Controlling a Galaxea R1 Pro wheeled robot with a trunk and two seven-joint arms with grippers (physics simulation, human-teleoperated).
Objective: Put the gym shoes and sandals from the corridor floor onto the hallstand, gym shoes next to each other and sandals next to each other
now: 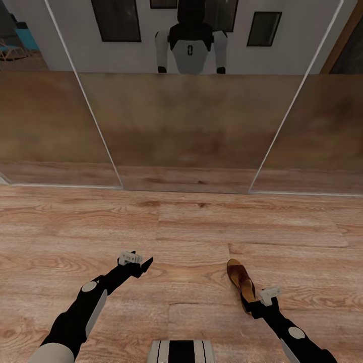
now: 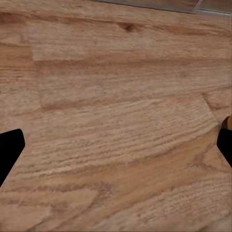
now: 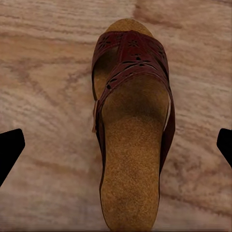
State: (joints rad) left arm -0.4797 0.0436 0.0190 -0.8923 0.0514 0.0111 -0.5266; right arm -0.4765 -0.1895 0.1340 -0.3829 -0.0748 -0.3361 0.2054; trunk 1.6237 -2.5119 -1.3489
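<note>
Sandal [image 1: 241, 283] on corridor floor [image 1: 181, 227] – right side; mirror wall [image 1: 186, 121] beyond

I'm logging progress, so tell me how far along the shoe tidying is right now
Nothing looks done yet. One sandal lies on the wood floor, and the right gripper sits open just above its heel end, fingers spread either side, not closed. The left gripper hangs open over bare planks. Left: grasp this sandal, then rack all four shoes.

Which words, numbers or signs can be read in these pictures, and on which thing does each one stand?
"0": a single mark, perhaps a zero, on the chest of the robot's reflection in the mirrored panel; too blurred to be sure.
The sandal and the floor carry no text.
</note>
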